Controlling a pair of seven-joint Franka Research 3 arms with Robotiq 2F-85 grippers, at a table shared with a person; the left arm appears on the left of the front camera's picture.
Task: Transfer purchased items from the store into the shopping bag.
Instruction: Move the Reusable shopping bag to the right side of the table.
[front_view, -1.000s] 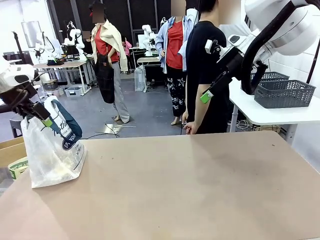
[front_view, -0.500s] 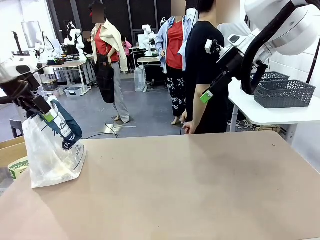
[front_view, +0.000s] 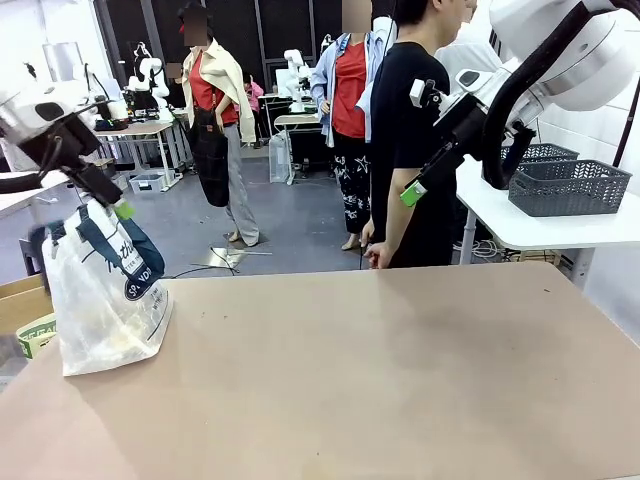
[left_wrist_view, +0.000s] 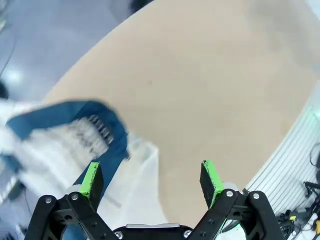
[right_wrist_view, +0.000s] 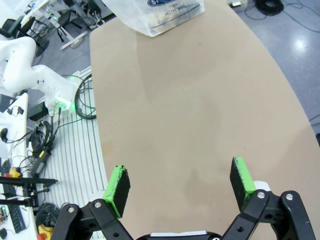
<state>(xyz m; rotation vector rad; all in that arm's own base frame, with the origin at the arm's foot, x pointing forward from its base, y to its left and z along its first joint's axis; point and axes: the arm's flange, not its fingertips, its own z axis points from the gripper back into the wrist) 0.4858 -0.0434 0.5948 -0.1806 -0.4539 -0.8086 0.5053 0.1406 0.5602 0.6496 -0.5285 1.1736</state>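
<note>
The shopping bag (front_view: 105, 300), translucent white with navy handles and a round logo, stands at the table's left end. My left gripper (front_view: 115, 204) hangs just above its top, clear of the handles. In the left wrist view that gripper (left_wrist_view: 151, 178) is open over the bag's navy handle (left_wrist_view: 107, 131), holding nothing. My right gripper (front_view: 420, 185) is raised high over the far right of the table. It shows open and empty in its wrist view (right_wrist_view: 181, 184), which also catches the bag (right_wrist_view: 155, 12). The dark grey basket (front_view: 570, 187) sits on a white side table. The purchased items are out of view.
A person in black (front_view: 405, 150) stands at the table's far edge, hand at the rim. A second grey basket (front_view: 548, 152) sits behind the first. A brown cardboard box (front_view: 20, 298) and a tape roll (front_view: 35, 335) lie left of the bag. The tan tabletop (front_view: 380, 370) is bare.
My left gripper has risen from the bag's mouth and shifted right. The bag's handles now stand free. The right arm has not moved.
</note>
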